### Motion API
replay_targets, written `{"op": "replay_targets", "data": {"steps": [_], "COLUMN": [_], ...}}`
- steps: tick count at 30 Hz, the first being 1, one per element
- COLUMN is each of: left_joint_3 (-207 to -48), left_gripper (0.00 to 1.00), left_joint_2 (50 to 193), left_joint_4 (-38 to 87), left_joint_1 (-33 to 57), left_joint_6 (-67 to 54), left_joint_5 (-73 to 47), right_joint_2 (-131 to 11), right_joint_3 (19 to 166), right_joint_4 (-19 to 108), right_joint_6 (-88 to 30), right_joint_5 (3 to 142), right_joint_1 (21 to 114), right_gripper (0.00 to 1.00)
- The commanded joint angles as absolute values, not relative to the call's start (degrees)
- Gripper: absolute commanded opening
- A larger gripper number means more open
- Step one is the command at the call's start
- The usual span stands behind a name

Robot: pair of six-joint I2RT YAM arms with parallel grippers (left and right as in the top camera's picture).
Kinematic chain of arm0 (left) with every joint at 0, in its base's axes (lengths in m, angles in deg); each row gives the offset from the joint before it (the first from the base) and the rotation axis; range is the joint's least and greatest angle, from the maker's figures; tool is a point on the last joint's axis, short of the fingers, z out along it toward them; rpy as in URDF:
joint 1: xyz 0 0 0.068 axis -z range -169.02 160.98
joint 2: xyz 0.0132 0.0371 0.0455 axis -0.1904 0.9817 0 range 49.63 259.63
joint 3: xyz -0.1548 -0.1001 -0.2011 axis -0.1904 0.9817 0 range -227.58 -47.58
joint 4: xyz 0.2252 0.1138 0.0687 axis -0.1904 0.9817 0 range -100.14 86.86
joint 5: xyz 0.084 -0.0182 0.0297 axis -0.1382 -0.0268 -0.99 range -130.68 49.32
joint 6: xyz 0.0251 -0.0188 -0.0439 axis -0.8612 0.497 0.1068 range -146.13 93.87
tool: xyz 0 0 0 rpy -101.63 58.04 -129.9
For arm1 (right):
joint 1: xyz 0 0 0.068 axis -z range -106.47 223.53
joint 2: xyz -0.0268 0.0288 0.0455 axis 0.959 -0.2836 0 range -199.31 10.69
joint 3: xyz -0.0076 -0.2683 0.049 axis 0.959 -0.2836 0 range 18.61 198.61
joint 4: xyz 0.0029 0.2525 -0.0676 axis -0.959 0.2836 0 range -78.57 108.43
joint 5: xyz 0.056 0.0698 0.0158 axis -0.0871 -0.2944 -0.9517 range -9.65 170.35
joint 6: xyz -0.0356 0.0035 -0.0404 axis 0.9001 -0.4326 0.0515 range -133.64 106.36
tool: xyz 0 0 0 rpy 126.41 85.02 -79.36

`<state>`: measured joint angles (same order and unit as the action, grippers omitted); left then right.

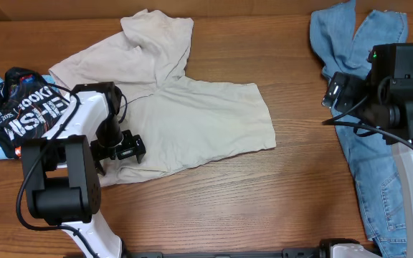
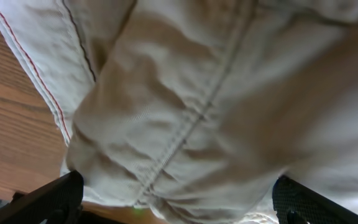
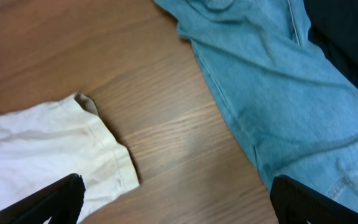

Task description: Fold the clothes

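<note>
Lying on the desk (image 1: 278,201), cream trousers (image 1: 192,115) run left to right.
Both hands wide open: left hand (image 1: 130,148) on their near-left edge, right hand (image 1: 330,92) over jeans (image 1: 378,179).

We see big cream cotton trousers (image 1: 199,115) in the middle, black white-lettered cloth (image 1: 27,107) to their left, light blue jeans (image 1: 339,36) far right

A brown wooden table (image 1: 292,193) carries cream trousers (image 1: 206,115) spread rumpled at its middle, light blue jeans (image 1: 357,36) along the right edge, and a crumpled black white-lettered garment (image 1: 27,107) at the left
</note>
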<state>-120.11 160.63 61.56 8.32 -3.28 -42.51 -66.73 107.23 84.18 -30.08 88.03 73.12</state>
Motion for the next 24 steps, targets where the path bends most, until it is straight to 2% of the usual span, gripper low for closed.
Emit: {"op": "replay_targets", "data": {"steps": [1, 10, 18, 21, 24], "left_joint_3": [-120.02, -120.15, -115.54, -113.33, -111.45], "left_gripper": [1.00, 1.00, 1.00, 1.00, 1.00], "left_joint_2": [158.44, 148.80, 148.67, 148.67, 148.72], "left_joint_4": [60.03, 58.80, 55.99, 53.34, 51.18], "left_joint_1": [8.45, 6.59, 5.26, 3.64, 2.22], "left_joint_6": [-2.50, -3.00, -5.34, -9.16, -9.88], "left_joint_5": [-44.67, -43.80, -41.37, -34.86, -35.03], "right_joint_2": [-67.98, -73.20, -79.74, -80.87, -81.16], "right_joint_3": [107.82, 107.82, 107.58, 106.51, 105.05], "right_joint_4": [84.73, 85.71, 85.84, 85.64, 84.68], "right_joint_6": [-29.80, -29.73, -23.50, -22.89, -22.74], "right_joint_5": [87.72, 86.30, 75.53, 75.51, 75.51], "right_joint_1": [73.28, 73.28, 73.28, 73.28, 73.28], "right_gripper": [1.00, 1.00, 1.00, 1.00, 1.00]}}
